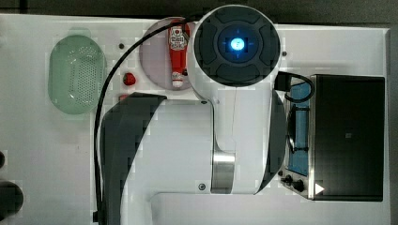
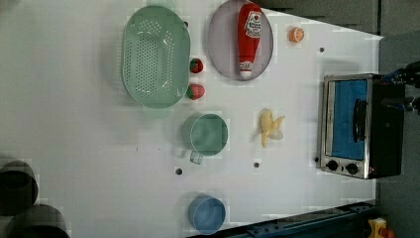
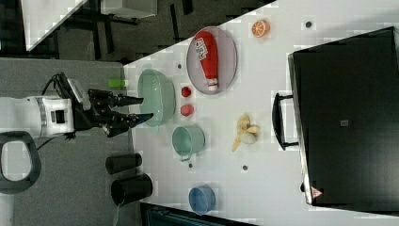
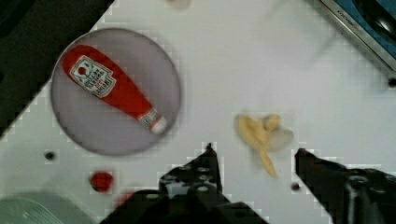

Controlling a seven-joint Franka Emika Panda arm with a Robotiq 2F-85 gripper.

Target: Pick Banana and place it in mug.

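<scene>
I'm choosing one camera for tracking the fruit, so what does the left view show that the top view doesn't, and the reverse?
Left view alone: the banana, the mug, the blue cup and the orange slice, all apart on the table. Top view alone: the arm, covering the middle of the table. Both: the colander, the ketchup bottle lying on its plate, a strawberry and the toaster oven.

Top, left views overhead; shared table (image 2: 74, 124)
</scene>
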